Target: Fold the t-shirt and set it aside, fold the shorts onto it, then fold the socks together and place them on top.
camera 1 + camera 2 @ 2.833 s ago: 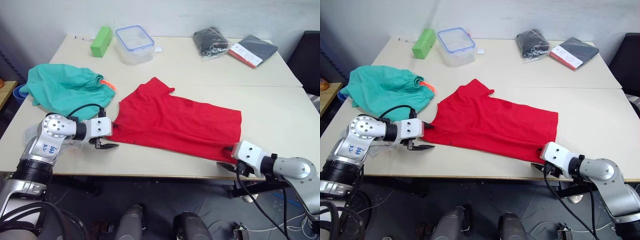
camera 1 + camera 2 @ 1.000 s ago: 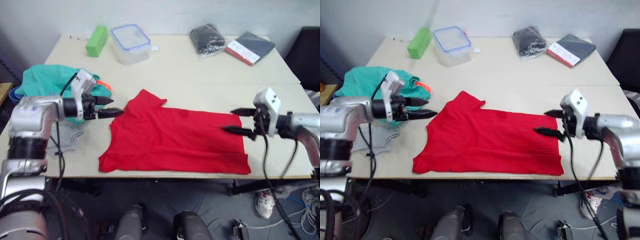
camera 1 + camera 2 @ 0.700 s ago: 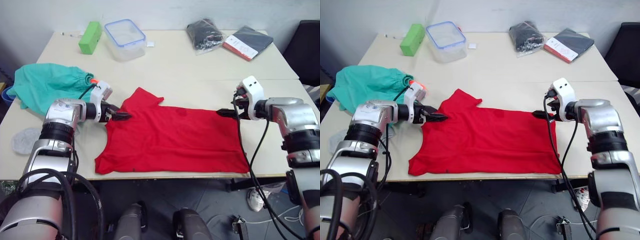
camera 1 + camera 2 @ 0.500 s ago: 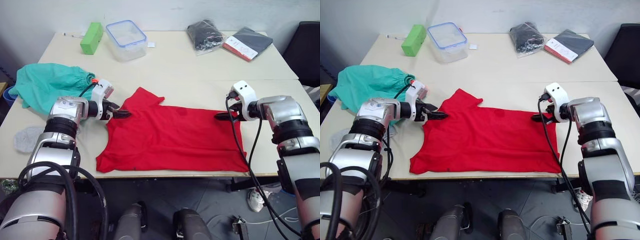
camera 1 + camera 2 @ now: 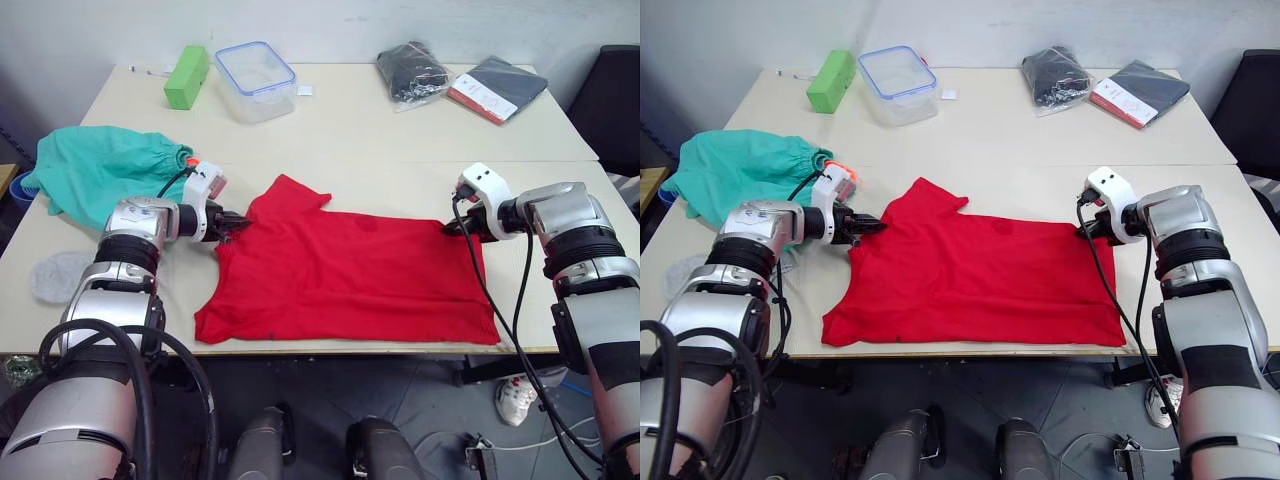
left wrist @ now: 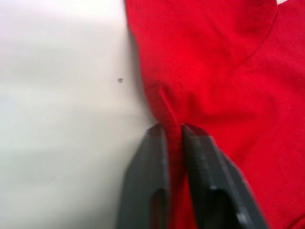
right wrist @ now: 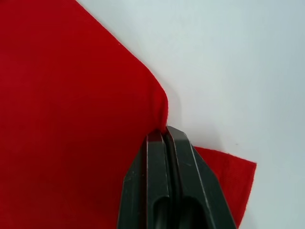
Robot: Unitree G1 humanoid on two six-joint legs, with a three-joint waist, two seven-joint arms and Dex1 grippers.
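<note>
At frame centre, the t-shirt (image 5: 345,275) lies flat on the tabletop (image 5: 400,140); left gripper (image 5: 232,224) and right gripper (image 5: 450,227) fingers pinch its far edge; shirt fold underway, next judged: carry edge forward

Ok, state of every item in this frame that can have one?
t-shirt: spread flat, partly folded
left gripper: shut on shirt edge
right gripper: shut on shirt edge
shorts: bunched, unfolded
socks: lying loose
plastic container: lid on

Matt red cloth t-shirt (image 5: 350,275), smooth matt table (image 5: 400,140), clear glossy plastic box (image 5: 255,80).
</note>
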